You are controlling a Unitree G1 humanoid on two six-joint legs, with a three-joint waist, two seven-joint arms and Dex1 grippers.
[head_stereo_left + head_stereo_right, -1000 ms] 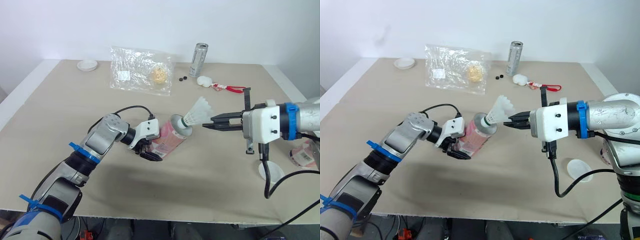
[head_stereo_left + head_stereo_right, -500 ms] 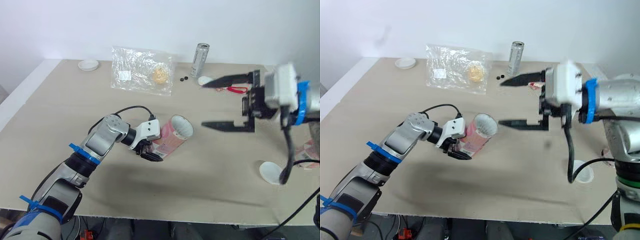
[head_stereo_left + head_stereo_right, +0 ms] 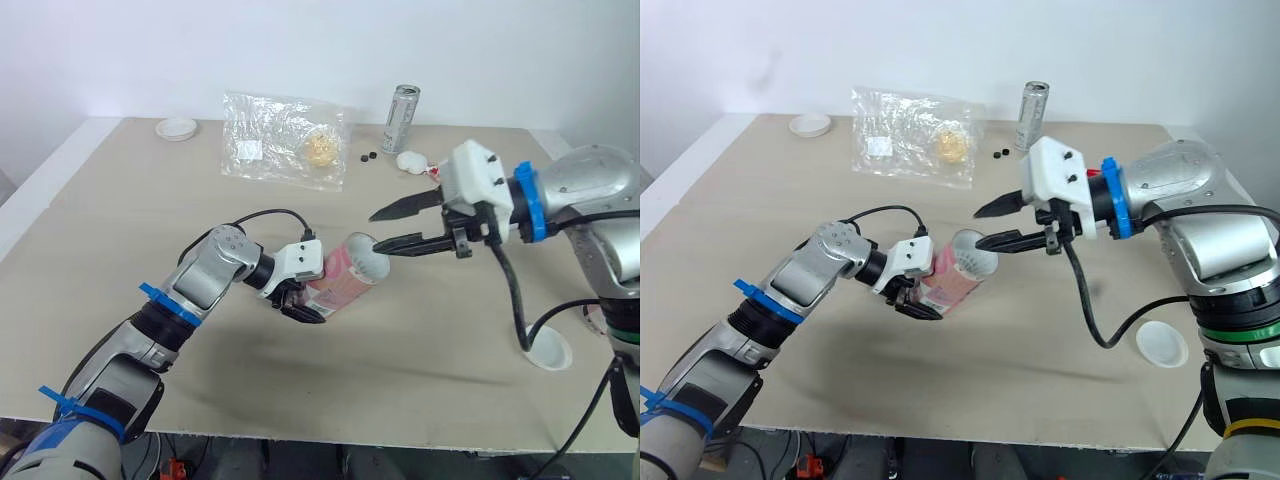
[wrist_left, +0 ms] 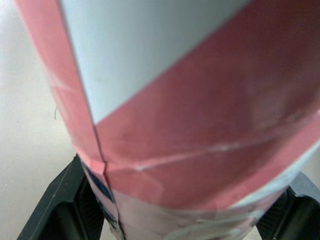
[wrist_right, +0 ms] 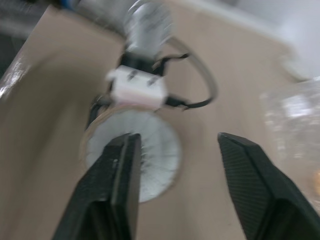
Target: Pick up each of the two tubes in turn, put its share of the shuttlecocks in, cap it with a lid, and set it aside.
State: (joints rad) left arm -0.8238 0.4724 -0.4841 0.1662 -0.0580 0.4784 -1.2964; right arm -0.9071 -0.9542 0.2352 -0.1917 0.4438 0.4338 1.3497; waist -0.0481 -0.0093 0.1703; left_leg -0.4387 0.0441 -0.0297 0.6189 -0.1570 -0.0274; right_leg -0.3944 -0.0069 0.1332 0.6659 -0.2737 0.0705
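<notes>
Tube (image 3: 345, 280), pink and white, is off the worktop (image 3: 120, 200) near its middle, tilted, with the open mouth facing the robot's right. Left pincer (image 3: 308, 302) is clamped across the tube's lower end; in the left wrist view the black fingers (image 4: 62, 202) sit on either side of the wall. In the right wrist view the white feather skirt of a shuttlecock (image 5: 155, 145) sits inside the mouth. Right pincer (image 3: 374, 229) is spread wide and holds nothing, with the lower fingertip just at the mouth rim and the upper one above it. A white lid (image 3: 545, 348) lies flat near the worktop's right front. A second white lid (image 3: 175, 129) lies at the far left corner. A plastic bag (image 3: 285, 140) and an upright can (image 3: 400, 105) stand along the far edge, well apart from the tube.
</notes>
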